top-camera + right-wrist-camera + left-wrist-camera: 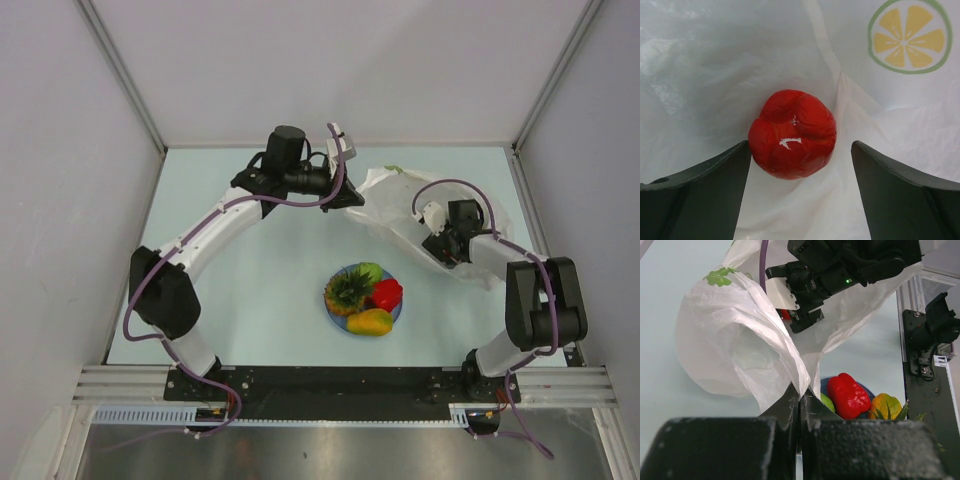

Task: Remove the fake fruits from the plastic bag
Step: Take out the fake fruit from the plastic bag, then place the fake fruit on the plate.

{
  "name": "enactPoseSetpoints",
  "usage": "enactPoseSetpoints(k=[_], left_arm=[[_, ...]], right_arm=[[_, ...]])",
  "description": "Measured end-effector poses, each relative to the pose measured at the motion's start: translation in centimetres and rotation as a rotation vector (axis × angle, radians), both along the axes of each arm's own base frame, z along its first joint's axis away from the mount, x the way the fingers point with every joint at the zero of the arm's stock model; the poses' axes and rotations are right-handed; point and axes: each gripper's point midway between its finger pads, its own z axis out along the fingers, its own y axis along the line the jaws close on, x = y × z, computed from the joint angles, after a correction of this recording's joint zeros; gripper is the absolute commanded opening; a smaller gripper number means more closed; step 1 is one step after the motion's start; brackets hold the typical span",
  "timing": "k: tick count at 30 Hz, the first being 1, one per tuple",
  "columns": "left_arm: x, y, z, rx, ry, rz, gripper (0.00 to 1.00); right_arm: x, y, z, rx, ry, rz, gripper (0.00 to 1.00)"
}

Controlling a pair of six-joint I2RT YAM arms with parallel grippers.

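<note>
Pinching the bag (730,340) by its edge in the fully closed left gripper (799,405), the robot held the right gripper (800,146) spread wide, empty, astride a red fruit (792,132) inside the bag at two o'clock from the plate (396,312), where closing might catch loose film or squirt it away.

I read both arms as white shells with black joint housings: left arm (215,225), right arm (492,250). Purple cable (135,290) runs along each. Black mounts (190,385) at 6 o'clock. Right pincer (800,147) fingers (900,195) dark grey, wedge-shaped; green LED (847,281) on its housing.
</note>
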Motion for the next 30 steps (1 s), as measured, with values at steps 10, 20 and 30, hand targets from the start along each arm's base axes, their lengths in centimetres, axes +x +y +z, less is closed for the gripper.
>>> enactPoseSetpoints(k=[10,20,30], left_arm=[[0.2,0.0,-0.1,0.003,-0.002,0.009,0.00],[0.7,-0.1,-0.4,0.008,0.001,0.032,0.00],[4.6,-0.1,-2.8,0.037,0.061,0.191,0.00]], right_arm=[[1.3,-0.5,0.0,0.001,-0.025,0.005,0.41],[3.2,6.7,10.9,0.226,-0.264,0.158,0.40],[-2.2,17.4,18.5,0.441,-0.299,0.423,0.39]])
